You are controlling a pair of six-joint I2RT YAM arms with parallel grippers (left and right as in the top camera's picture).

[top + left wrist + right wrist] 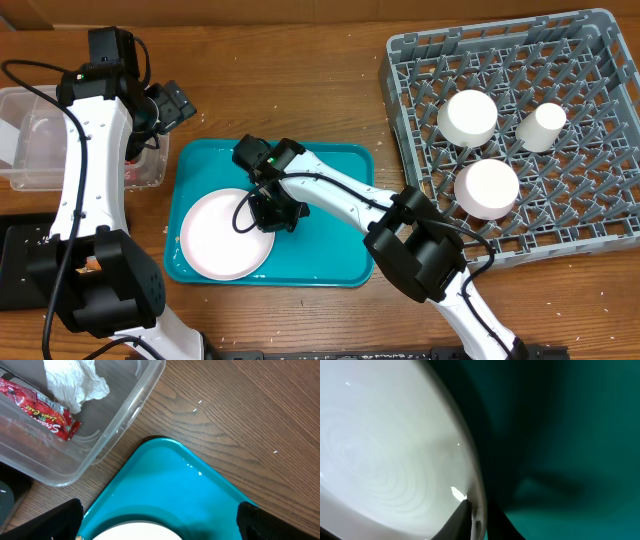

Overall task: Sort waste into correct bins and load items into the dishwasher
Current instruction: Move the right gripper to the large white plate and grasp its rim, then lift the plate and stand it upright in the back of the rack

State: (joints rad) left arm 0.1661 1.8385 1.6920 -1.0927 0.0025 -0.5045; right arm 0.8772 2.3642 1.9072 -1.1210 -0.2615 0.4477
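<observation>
Racked: two white bowls (468,117), small white cup (541,127), in large grey plastic dish rack (600,80).
Binned: red snack wrapper (35,407), crumpled white paper wad (75,382), in clear rectangular plastic tub (125,415).
Outstanding: round white plate (220,240), on teal serving tray (330,260).
Right pincer (272,212): pinching plate rim.
Left pincer (168,103): spread, empty.

Bright, even light from above fills the overhead view, leaving only soft shadows on the desk (300,90). The left wrist view is sharp, with small glints on the teal tray (165,490) and clear tub (125,415). The right wrist view is dim and blurred, the plate (385,450) glowing white beside deep shadow.
</observation>
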